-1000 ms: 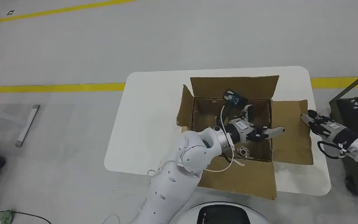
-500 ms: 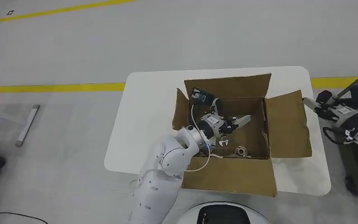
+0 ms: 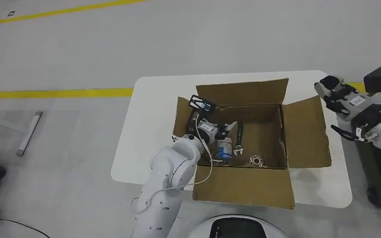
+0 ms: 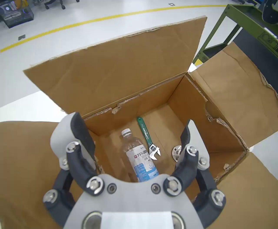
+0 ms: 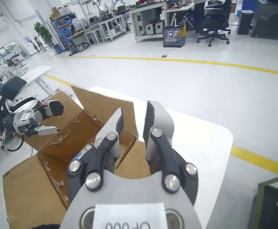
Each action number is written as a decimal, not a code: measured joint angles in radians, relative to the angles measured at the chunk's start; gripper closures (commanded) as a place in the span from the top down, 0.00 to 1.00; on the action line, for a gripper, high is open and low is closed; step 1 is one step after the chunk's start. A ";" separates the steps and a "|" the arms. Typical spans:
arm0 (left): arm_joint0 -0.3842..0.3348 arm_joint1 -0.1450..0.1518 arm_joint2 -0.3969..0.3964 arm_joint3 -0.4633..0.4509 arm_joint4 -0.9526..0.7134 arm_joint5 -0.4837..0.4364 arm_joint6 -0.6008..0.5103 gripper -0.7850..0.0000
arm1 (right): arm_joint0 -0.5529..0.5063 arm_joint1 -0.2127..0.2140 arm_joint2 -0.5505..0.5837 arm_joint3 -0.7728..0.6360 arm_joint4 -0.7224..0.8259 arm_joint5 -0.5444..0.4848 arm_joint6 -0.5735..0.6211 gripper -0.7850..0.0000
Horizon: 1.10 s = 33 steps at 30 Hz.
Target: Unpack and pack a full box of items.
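1. Top view, set against a second ago: the left gripper [image 4: 132,128] has pulled back from the middle of the box [image 3: 241,92] and now sits by the box's left wall. Its jaws are spread wide and hold nothing.
2. With the gripper out of the way, we can now see a clear bottle [image 3: 224,147] lying on the box floor. A green-handled wrench [image 3: 239,140] lies just beside it, and a small metal fitting [image 3: 256,159] sits a little farther over.
3. The box itself has slid a little toward the robot's left on the table [image 3: 155,119]. All four flaps are folded outward.
4. The right gripper [image 5: 134,110] has swung from beside the right flap to the table's far right corner, clear of the box. Its jaws are only narrowly apart and hold nothing.
5. We judge that the left arm has just let go. Three items lie inside and none on the table, so the packing looks finished, and the flaps look like the likely next target.
6. The table is white with rounded corners. It stands on a pale grey floor [image 3: 178,35] crossed by a yellow line [image 3: 65,93].
7. A green rack [image 4: 245,21] stands past the right flap. Across the room there are workbenches [image 5: 149,19] and office chairs [image 5: 214,32].
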 measured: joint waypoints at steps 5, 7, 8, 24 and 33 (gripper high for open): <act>0.020 0.007 -0.015 -0.013 0.047 0.017 -0.002 1.00 | 0.094 -0.003 -0.150 0.057 -0.074 -0.009 0.032 0.00; 0.026 0.009 -0.021 -0.013 0.055 0.026 0.000 1.00 | 0.136 -0.005 -0.199 0.094 -0.104 -0.006 0.034 0.00; 0.029 0.010 -0.027 -0.011 0.057 0.030 0.004 1.00 | 0.163 -0.007 -0.227 0.120 -0.121 -0.002 0.033 0.00; 0.047 0.023 -0.054 0.019 0.049 0.044 0.006 1.00 | 0.421 -0.037 -0.424 0.389 -0.140 0.163 0.086 0.00; 0.034 0.026 -0.061 0.026 0.042 0.072 0.020 1.00 | 0.479 -0.043 -0.467 0.461 -0.133 0.172 0.174 0.00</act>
